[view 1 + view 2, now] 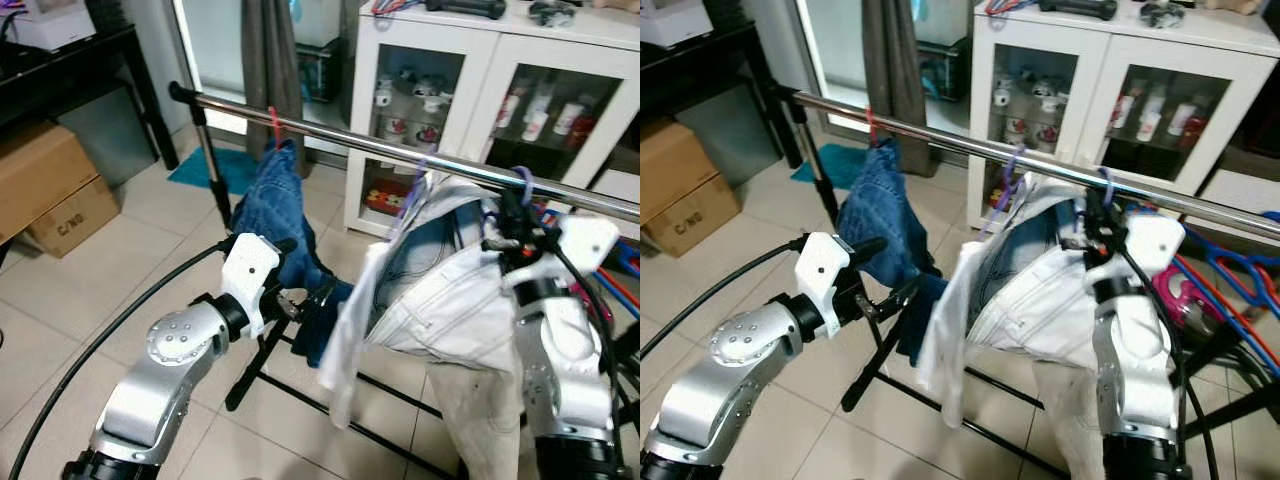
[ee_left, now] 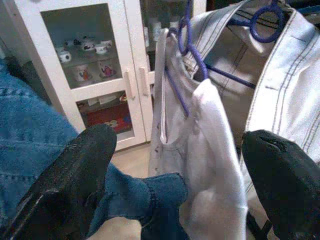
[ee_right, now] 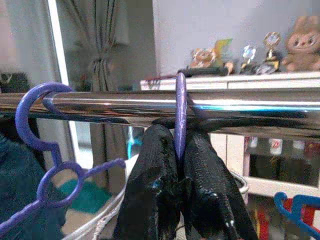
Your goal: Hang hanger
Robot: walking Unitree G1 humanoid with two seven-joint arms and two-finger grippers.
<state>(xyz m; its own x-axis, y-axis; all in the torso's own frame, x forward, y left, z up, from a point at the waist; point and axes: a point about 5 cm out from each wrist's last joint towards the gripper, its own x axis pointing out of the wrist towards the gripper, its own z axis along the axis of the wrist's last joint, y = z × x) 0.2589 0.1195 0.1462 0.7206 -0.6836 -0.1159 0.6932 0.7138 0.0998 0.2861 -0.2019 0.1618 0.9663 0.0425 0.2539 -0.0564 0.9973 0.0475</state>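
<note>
Right arm raised to the rail, fingers clamped on a purple hanger hook.

The right gripper [image 3: 177, 165] reached up, its fingers pressed together on the purple hanger [image 3: 180, 115], whose hook looped over the chrome rail [image 3: 250, 107] just above the fingertips. The left gripper [image 2: 180, 165] stretched forward lower down, fingers spread wide, blue jeans [image 1: 280, 215] beside one finger, the white garment [image 2: 215, 165] between both. Beyond them a second purple hanger [image 3: 35, 145] hung on the rail; farther off stood the white cabinet [image 1: 480, 70].
</note>
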